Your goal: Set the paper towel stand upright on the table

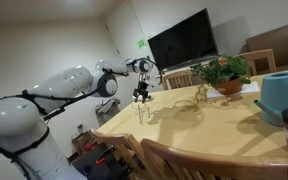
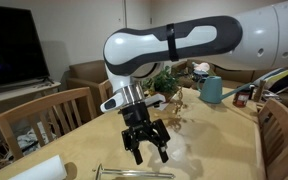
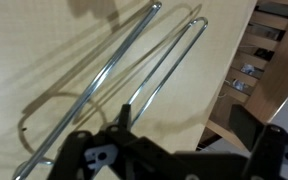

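The paper towel stand (image 3: 104, 72) lies flat on the light wooden table (image 3: 44, 50). In the wrist view its silvery rods run diagonally, with a curved loop at the top. My gripper (image 3: 174, 150) is open and empty, hovering just above the stand's near end without touching it. In an exterior view my gripper (image 2: 150, 152) points down over the table (image 2: 219, 150), and the thin stand (image 2: 134, 172) lies below it at the frame's bottom edge. In an exterior view my gripper (image 1: 141, 97) hangs over the table's (image 1: 214, 135) far end, and the stand's wire ring (image 1: 187, 104) lies nearby.
A potted plant (image 1: 224, 72) and a teal watering can (image 1: 281, 95) stand farther along the table; both also show in an exterior view: plant (image 2: 166, 82), can (image 2: 212, 90). Wooden chairs (image 2: 44, 115) line the table edge. A white roll (image 2: 39, 170) lies near the corner. A TV (image 1: 182, 42) is behind.
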`<state>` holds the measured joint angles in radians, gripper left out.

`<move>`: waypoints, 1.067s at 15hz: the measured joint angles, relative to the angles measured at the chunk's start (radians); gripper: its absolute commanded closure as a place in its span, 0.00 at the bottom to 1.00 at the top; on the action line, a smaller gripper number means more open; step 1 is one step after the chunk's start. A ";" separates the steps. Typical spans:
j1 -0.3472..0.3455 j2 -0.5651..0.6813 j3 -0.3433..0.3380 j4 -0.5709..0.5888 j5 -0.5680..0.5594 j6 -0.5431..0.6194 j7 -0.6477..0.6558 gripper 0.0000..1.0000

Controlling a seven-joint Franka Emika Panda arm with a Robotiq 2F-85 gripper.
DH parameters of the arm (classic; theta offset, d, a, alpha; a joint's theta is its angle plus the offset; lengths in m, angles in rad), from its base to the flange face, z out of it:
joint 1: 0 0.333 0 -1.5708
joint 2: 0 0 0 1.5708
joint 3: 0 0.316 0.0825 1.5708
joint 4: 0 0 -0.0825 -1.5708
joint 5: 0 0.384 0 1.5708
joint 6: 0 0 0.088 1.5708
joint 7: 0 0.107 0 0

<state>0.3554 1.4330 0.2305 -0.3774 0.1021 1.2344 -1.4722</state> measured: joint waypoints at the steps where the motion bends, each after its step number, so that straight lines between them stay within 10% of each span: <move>1: -0.004 0.014 0.007 0.000 0.006 -0.016 -0.007 0.00; 16: -0.015 0.053 0.017 -0.013 0.024 -0.032 -0.042 0.00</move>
<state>0.3399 1.4865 0.2478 -0.3909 0.1261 1.2022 -1.5140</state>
